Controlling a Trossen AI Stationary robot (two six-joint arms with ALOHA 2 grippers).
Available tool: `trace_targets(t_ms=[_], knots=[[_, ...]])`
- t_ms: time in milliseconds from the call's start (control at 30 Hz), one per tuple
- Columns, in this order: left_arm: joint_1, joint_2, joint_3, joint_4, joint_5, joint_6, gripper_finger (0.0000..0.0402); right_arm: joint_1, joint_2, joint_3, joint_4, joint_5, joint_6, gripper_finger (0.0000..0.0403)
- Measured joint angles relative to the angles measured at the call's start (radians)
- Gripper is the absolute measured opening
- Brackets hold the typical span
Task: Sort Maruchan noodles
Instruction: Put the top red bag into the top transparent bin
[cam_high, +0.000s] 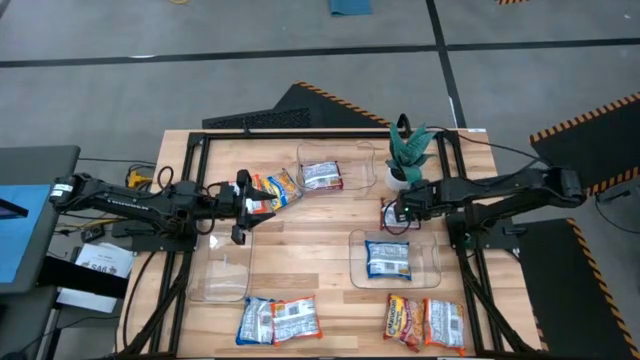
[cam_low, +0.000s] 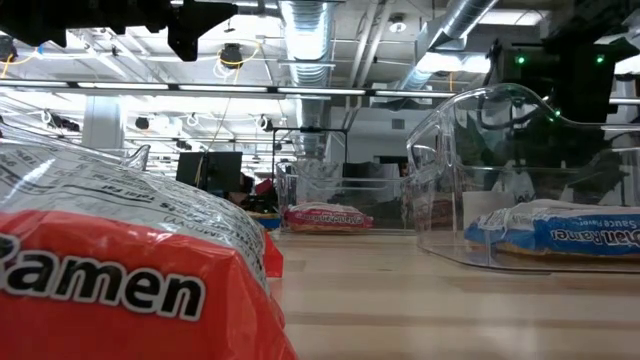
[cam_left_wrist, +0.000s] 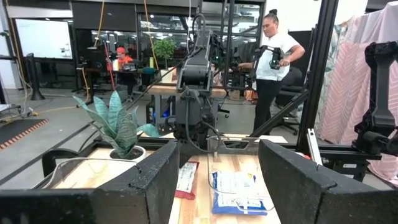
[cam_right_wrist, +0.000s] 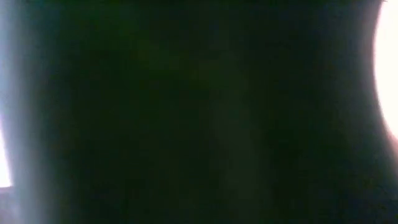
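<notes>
Pale wooden table (cam_high: 320, 290) on grey floor; noodle packets (cam_high: 280, 320) lie along the frame's bottom edge and in clear bins (cam_high: 395, 260). Left gripper (cam_high: 240, 207), centre-left, wide and empty. Right gripper (cam_high: 395, 213), centre-right, spread over a red packet (cam_high: 390, 222).

Glossy plastic on pale wood

Shiny crinkled noodle packets (cam_high: 387, 259), clear smooth plastic bins (cam_high: 432, 262), a matt planked wooden table (cam_high: 330, 220).

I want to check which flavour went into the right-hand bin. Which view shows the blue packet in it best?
The high view: the blue packet lies fully visible, face down, in its bin. The low view shows only its edge through the bin wall. The left wrist view seems to show it pale and foreshortened. The right wrist view is dark.
</notes>
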Motion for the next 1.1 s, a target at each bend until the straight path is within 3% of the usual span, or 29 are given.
trace_targets(t_ms=[133,233,533,733,1100], knots=[[0.0,0.0,0.0,0.001,0.0,-0.001,0.0205,0.0,0.006,-0.001,0.008,0.006,0.0,0.0239],[0.0,0.0,0.0,0.002,0.003,-0.008,0.0205,0.0,0.006,-0.002,0.01,0.011,0.0,0.0213],[0.0,0.0,0.0,0.012,0.037,-0.011,0.0205,0.002,0.008,-0.004,-0.009,0.022,-0.007,0.002],[0.0,0.0,0.0,0.023,0.037,-0.011,0.0205,0.05,-0.013,0.047,-0.125,0.021,-0.016,0.0016],[0.0,-0.05,0.0,0.018,0.079,-0.01,0.0205,0.16,-0.065,0.294,-0.308,0.068,-0.042,0.0016]])
